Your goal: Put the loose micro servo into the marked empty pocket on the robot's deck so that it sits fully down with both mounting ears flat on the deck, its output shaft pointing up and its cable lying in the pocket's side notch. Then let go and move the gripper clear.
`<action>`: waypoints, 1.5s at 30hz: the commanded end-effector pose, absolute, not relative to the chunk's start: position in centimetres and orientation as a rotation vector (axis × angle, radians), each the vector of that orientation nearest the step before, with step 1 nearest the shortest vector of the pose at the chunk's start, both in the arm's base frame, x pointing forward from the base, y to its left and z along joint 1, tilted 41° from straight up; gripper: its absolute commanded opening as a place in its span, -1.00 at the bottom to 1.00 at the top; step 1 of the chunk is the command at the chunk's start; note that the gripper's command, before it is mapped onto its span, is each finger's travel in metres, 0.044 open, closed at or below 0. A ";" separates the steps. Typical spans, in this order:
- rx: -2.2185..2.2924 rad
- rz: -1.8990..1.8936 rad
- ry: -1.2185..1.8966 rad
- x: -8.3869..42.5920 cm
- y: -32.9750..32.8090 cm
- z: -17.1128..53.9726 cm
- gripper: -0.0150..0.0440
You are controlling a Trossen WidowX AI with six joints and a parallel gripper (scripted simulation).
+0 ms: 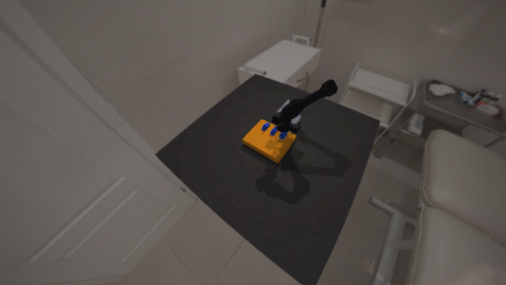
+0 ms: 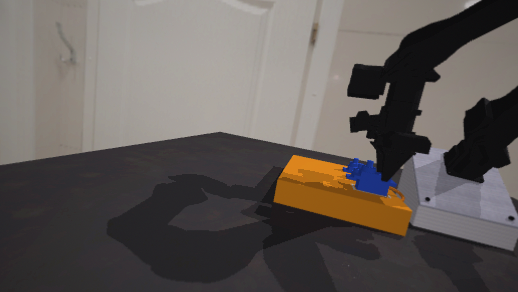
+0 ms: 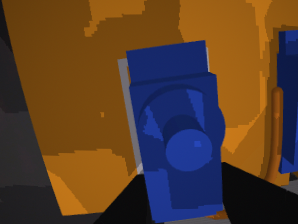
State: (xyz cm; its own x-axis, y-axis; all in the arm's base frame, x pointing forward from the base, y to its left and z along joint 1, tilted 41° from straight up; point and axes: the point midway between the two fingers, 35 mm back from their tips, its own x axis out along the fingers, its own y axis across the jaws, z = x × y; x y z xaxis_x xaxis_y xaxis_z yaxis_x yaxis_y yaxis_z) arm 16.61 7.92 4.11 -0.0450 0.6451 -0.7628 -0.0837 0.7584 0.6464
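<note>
- step in hand, as i judge it: seating; my black parallel-jaw gripper (image 1: 286, 129) (image 2: 385, 172) (image 3: 181, 177) is clamped on the blue plastic micro servo (image 1: 283, 136) (image 2: 372, 182) (image 3: 175, 125), over the pale-edged pocket (image 3: 129, 107) in the orange deck (image 1: 264, 143) (image 2: 320, 195) (image 3: 75, 100).
- next: i should square it, press down, then release.
- top view: 3 blue servos stand apart; exterior view: they overlap.
- wrist view alone: the pocket's left border, uncovered. full seating: i cannot tell.

The servo (image 1: 283, 136) (image 2: 371, 183) (image 3: 175, 125) is plain blue; the deck (image 1: 266, 142) (image 2: 340, 215) (image 3: 100, 85) is orange, darker in shadowed patches. The tabletop (image 1: 220, 181) (image 2: 75, 200) is charcoal, faintly mottled out to its edges. The door (image 1: 73, 146) (image 2: 190, 75) is off-white.
</note>
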 end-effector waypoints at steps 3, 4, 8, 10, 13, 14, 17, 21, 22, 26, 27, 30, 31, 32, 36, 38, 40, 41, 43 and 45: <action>0.483 0.621 1.511 16.7 8.2 3.7 -0.49; 0.483 0.622 1.511 16.6 8.3 3.6 -0.49; 0.483 0.622 1.511 16.6 8.6 3.3 -0.49; 0.483 0.622 1.511 16.6 8.8 3.1 -0.49; 0.483 0.622 1.511 16.6 9.0 2.9 -0.49; 0.484 0.622 1.511 16.6 9.0 2.8 -0.49; 0.484 0.622 1.511 16.6 9.2 2.5 -0.49; 0.484 0.622 1.511 16.5 9.4 2.4 -0.40; 0.484 0.622 1.511 16.5 9.3 2.4 -0.31; 0.484 0.622 1.511 16.5 9.3 2.4 0.04; 0.484 0.622 1.511 16.5 9.3 2.4 0.13; 0.483 0.621 1.511 16.5 9.0 2.7 0.14; 0.482 0.620 1.511 16.6 8.7 3.1 0.14; 0.482 0.620 1.511 16.6 8.2 3.6 0.14; 0.482 0.621 1.511 16.4 7.0 5.0 0.14; 0.482 0.621 1.511 16.5 7.0 5.0 0.14; 0.491 0.617 1.510 17.0 7.1 5.0 0.32; 0.491 0.617 1.510 17.4 7.0 5.2 0.41; 0.489 0.617 1.509 18.7 6.7 5.9 0.59; 0.487 0.618 1.508 20.4 6.3 6.8 0.77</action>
State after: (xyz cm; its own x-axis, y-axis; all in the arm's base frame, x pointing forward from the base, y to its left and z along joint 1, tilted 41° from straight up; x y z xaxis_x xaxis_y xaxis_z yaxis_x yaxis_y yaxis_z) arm 18.63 6.77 5.97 -0.0452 0.6509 -0.7578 -0.0615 0.7554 0.6524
